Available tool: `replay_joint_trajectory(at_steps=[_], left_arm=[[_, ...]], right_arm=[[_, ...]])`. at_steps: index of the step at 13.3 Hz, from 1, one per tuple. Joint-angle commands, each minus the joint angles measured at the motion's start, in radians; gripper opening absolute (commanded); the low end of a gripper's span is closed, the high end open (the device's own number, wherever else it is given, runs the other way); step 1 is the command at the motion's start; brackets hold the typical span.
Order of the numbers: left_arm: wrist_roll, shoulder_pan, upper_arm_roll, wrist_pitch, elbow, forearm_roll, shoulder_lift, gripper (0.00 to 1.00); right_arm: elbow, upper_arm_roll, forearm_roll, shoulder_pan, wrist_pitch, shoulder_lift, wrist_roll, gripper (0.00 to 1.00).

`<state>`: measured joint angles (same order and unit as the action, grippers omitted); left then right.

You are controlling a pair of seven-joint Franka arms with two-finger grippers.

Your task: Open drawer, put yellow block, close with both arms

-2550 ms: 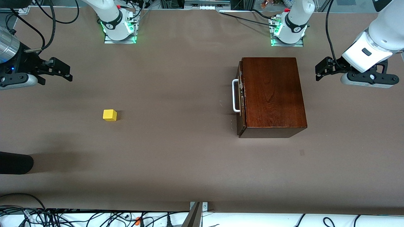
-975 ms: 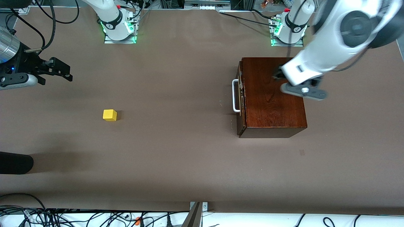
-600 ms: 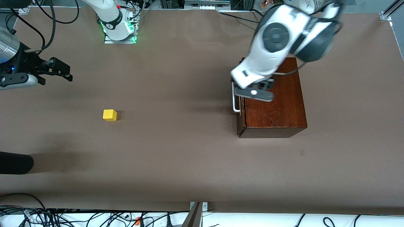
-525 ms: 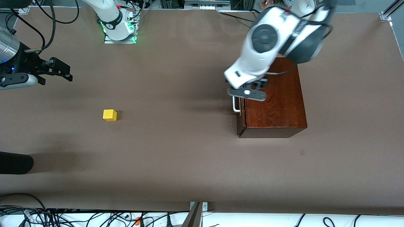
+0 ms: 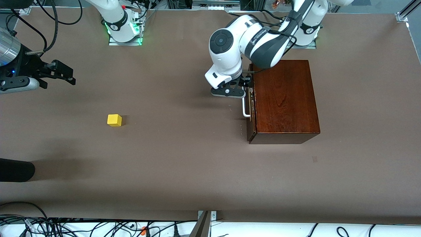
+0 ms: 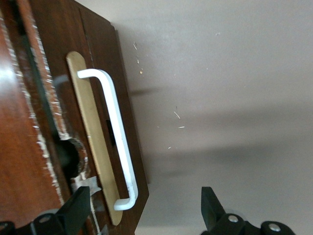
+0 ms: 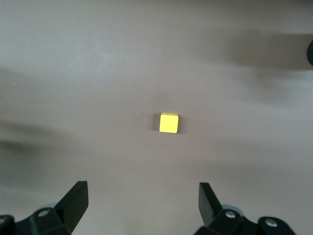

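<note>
Left end effector (image 5: 244,86) low at the front of the dark wooden box (image 5: 284,98), fingers spread wide in the left wrist view, one finger (image 6: 73,213) against the brown drawer (image 6: 100,147) face and the other out over bare bench (image 5: 197,158), with the farther end of the white U-shaped handle (image 6: 115,137) lying between them; nothing gripped, handle untouched as far as can be seen. Drawer shut flush in the box, a pale wood strip visible beneath the handle. Left arm (image 5: 246,42) reaching from its base at the top of the front view, bent down over the box's farther corner. Right end effector (image 5: 64,76) hanging in the air at the right arm's end of the bench, fingers (image 7: 73,203) wide apart and empty, waiting. Yellow block (image 5: 114,120) sitting on the bench, well apart from the box toward the right arm's end, nearer to the front camera than the spot under the right end effector, and centred between those open fingers in the right wrist view without any contact. Loose cables (image 5: 65,227) along the bench's near edge.
</note>
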<state>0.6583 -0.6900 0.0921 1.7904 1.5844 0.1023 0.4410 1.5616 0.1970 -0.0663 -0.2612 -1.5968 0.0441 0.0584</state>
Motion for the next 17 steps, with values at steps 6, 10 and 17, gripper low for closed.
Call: replay_joint_trajectory(at_steps=[6, 10, 17], left_arm=[[0.06, -0.04, -0.014, 0.001, 0.02, 0.131, 0.079, 1.0], [0.105, -0.057, -0.014, 0.023, 0.028, 0.189, 0.111, 1.0], [0.133, -0.071, -0.014, 0.064, 0.028, 0.191, 0.154, 1.0]], right_arm=[[-0.025, 0.001, 0.01, 0.004, 0.02, 0.008, 0.014, 1.0], [-0.022, 0.001, 0.01, 0.004, 0.018, 0.007, 0.012, 1.0], [-0.022, 0.001, 0.01, 0.004, 0.015, 0.008, 0.012, 1.0]])
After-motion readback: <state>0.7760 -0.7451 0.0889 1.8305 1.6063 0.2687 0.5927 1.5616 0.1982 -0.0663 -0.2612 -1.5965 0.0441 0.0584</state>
